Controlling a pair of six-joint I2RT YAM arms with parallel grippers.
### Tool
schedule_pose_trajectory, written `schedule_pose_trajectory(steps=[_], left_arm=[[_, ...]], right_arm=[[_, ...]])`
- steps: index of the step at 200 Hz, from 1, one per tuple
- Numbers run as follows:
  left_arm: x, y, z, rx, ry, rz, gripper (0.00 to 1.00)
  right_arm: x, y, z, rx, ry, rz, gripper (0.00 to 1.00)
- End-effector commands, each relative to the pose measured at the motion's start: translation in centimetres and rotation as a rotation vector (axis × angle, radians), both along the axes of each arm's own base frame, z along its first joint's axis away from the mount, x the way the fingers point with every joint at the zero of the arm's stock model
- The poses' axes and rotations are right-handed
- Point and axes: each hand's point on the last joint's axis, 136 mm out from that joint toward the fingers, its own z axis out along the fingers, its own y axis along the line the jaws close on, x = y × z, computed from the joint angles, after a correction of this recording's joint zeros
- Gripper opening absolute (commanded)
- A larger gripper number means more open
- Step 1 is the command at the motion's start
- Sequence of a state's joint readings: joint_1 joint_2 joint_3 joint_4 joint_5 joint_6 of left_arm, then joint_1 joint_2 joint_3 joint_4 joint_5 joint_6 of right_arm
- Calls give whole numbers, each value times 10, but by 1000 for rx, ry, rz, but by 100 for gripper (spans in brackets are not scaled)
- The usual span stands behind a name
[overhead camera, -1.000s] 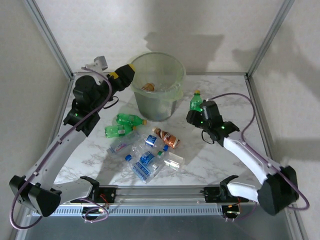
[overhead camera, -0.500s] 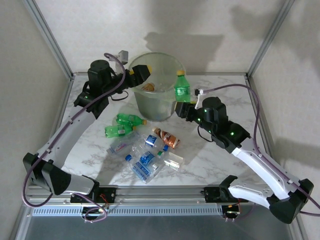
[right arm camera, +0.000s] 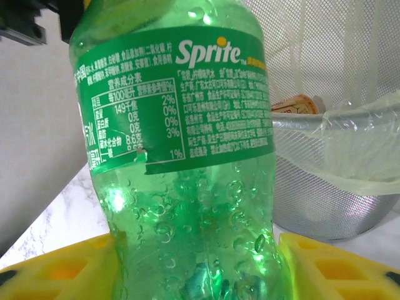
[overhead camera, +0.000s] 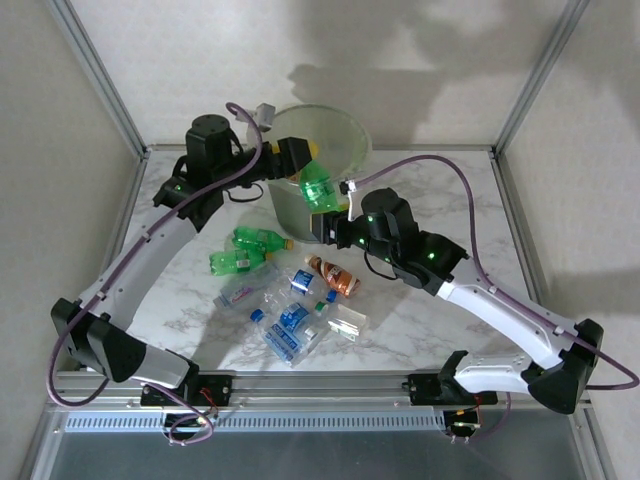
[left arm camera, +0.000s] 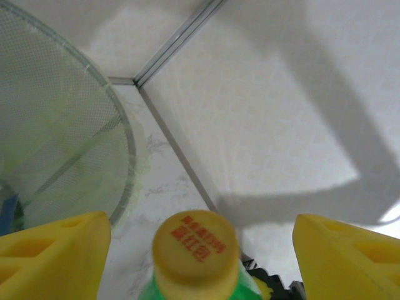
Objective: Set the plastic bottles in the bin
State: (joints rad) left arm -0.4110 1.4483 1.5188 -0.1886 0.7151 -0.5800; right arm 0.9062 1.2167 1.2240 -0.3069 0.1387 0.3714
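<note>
A green Sprite bottle [overhead camera: 318, 187] with a yellow cap hangs tilted in front of the bin's near wall. My right gripper [overhead camera: 335, 217] is shut on its lower body, and its yellow fingers press both sides of the bottle [right arm camera: 187, 156]. My left gripper [overhead camera: 300, 155] reaches in from the left. Its fingers [left arm camera: 56, 250] straddle the cap [left arm camera: 195, 247] with a gap on each side, open. The bin [overhead camera: 350, 135] is a pale-green translucent bucket at the back of the table, also seen as a mesh-like wall [right arm camera: 337, 162]. An orange-labelled bottle [right arm camera: 297, 103] lies inside it.
Two green bottles [overhead camera: 248, 240] lie left of the bin's foot. An orange-labelled bottle [overhead camera: 335, 275] and several clear blue-labelled ones [overhead camera: 285, 322] are heaped on the marble table [overhead camera: 440, 300] near the front. Metal frame posts [overhead camera: 100, 75] stand at the corners.
The right arm carried the green bottle left from beside the bin to its front, tilting it. The left gripper swung right from the bin's left rim to the cap, its fingers narrowing.
</note>
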Motion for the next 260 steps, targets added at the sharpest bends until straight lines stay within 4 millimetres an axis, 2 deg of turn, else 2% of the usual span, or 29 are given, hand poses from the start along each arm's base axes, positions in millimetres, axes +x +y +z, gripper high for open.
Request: schedule_pose_trajectory(steps=[1, 27, 70, 110, 126, 141, 146, 165, 174, 187, 200, 225, 260], left_arm=[[-3, -5, 2, 16, -11, -30, 74], [-3, -6, 4, 10, -14, -38, 68], [-3, -5, 4, 6, -17, -33, 47], [-4, -4, 9, -28, -25, -19, 35], [-1, -1, 12, -53, -22, 10, 27], [1, 3, 18, -87, -27, 45, 25], [2, 5, 20, -97, -30, 61, 25], [4, 18, 32, -147, -52, 132, 23], [6, 28, 38, -189, -59, 171, 23], [9, 43, 48, -270, -61, 234, 23], [12, 54, 56, -365, -56, 256, 20], [6, 61, 81, -534, -95, 224, 18], [-10, 67, 104, -691, -133, 163, 16]], right_arm=[[-1, 3, 25, 18, -56, 1, 52], [-2, 4, 26, 17, -58, 8, 52], [-3, 7, 26, 15, -58, 15, 52], [-5, 9, 25, 12, -57, 18, 52], [-5, 8, 27, 14, -62, 10, 52], [-4, 5, 31, 22, -66, -4, 54], [-3, 4, 31, 23, -66, -15, 58], [4, -11, 41, 50, -74, -105, 83], [6, -19, 50, 81, -80, -147, 89], [10, -30, 64, 159, -61, -176, 92], [10, -32, 82, 273, -34, -122, 93], [5, -32, 107, 498, 16, 29, 96], [-7, -22, 130, 667, 42, 206, 99]])
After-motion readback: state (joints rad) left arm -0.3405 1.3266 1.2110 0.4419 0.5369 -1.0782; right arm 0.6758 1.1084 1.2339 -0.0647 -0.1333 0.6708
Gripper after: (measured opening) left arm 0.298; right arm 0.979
